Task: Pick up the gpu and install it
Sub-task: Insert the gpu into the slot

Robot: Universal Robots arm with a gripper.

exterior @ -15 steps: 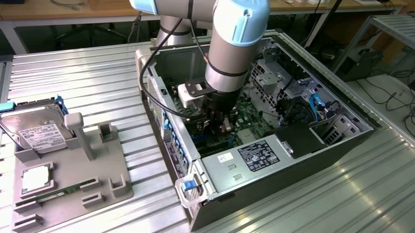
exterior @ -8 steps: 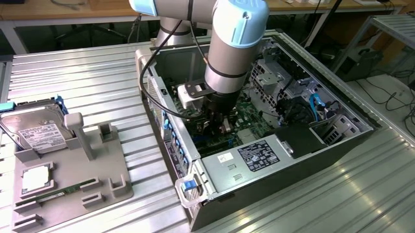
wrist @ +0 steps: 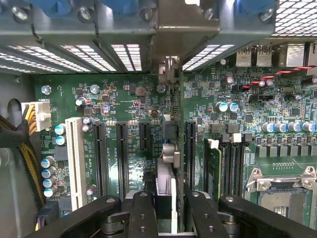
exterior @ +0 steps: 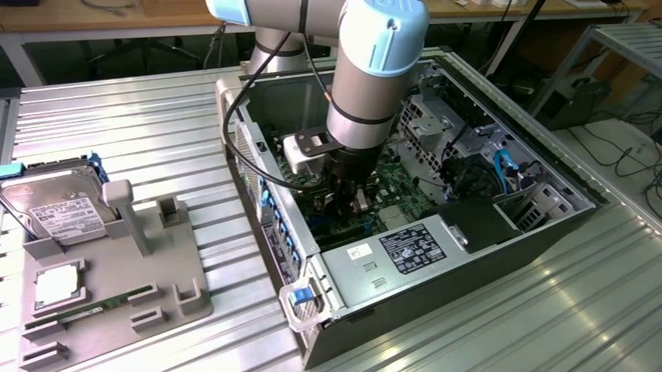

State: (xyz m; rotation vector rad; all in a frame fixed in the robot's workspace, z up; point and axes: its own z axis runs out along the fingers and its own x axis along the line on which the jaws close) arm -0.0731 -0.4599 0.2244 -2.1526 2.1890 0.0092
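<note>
In the wrist view the gpu (wrist: 167, 153) stands on edge over the green motherboard (wrist: 124, 99), lined up between two black expansion slots. Its pale metal bracket end (wrist: 168, 69) meets the case's rear slot wall. My gripper (wrist: 171, 213) is shut on the card's near edge, with one black finger (wrist: 142, 213) on either side of it. In the exterior view my gripper (exterior: 349, 201) reaches down inside the open computer case (exterior: 342, 294), low over the board. Whether the card sits fully in a slot I cannot tell.
A white slot (wrist: 75, 158) and a memory stick (wrist: 214, 168) in its socket flank the card. The open CPU socket (wrist: 282, 193) lies beyond. On the exterior view's left, a grey holder (exterior: 155, 263) carries a hard drive (exterior: 57, 209) and a green memory stick (exterior: 88, 310).
</note>
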